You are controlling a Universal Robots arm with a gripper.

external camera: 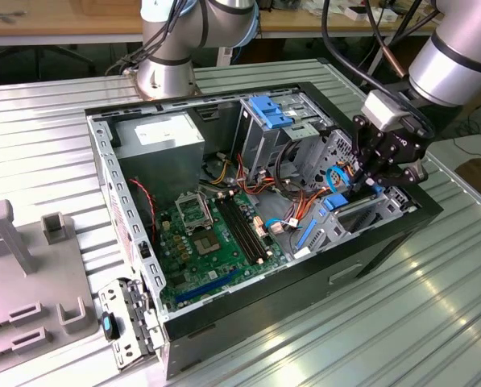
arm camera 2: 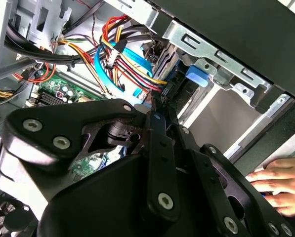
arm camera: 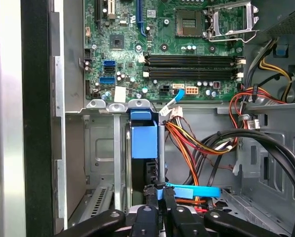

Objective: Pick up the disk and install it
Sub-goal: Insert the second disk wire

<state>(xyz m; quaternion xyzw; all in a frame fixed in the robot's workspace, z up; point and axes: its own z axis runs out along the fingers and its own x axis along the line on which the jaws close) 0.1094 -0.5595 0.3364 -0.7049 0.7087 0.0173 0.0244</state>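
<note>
I have the claw (external camera: 375,179) down inside the open computer case (external camera: 103,161), at the corner of the case nearest the exterior view's right, where the front bays sit. In the first wrist view its black fingers (arm camera: 159,197) are pinched close together on a flat light-blue cable, apart from the disk (arm camera: 144,140), which stands on edge in a narrow slot between two bare metal rails. The disk's blue plastic frame looks smooth and matte against the dull grey sheet metal around it, and its dark body drops out of sight below the frame.

The light-blue cable (arm camera: 192,191) sticks out beside the fingers, and a bundle of orange, red and yellow wires (arm camera 2: 122,59) loops near the slot, close enough to snag. The green circuit board (external camera: 216,242) lies flat on the case floor, well apart from the work. A blue bracket (external camera: 268,111) sits atop the grey drive cage at the far edge of the case. In the second wrist view a person's hand (arm camera 2: 278,183) rests by the outer rim of the case.
</note>
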